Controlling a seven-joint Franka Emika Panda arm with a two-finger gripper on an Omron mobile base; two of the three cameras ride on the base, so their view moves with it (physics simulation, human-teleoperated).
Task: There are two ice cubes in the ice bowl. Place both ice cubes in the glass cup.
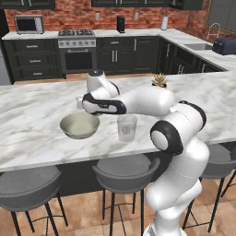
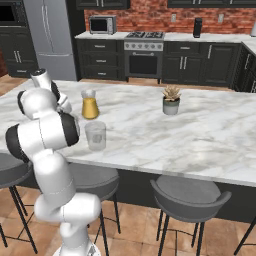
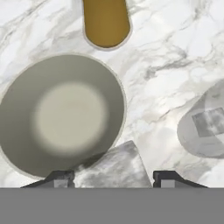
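Island counter (image 1: 32, 138): items grouped toward front edge, robot's side.
- Bowl (image 1: 79, 125): on counter, near front edge, left of glass cup, apart from it.
- Glass cup (image 1: 126, 127): upright on counter, right of bowl, near front edge; one ice cube (image 3: 209, 122) inside, at bottom.
- 2nd ice cube (image 3: 112, 168): between gripper (image 3: 113, 178) fingertips, above bowl's rim on cup side.
- Jug w/ liquid (image 2: 89, 104): on counter behind bowl, farther from front edge.
- Potted plant (image 2: 171, 100): on counter, well right of cup, toward back edge.
- Stools (image 1: 123, 171): row below front edge.
- Stove (image 1: 77, 50), microwave (image 1: 28, 24): back wall counter, behind island.
- Sink (image 1: 199, 46): right-side counter.
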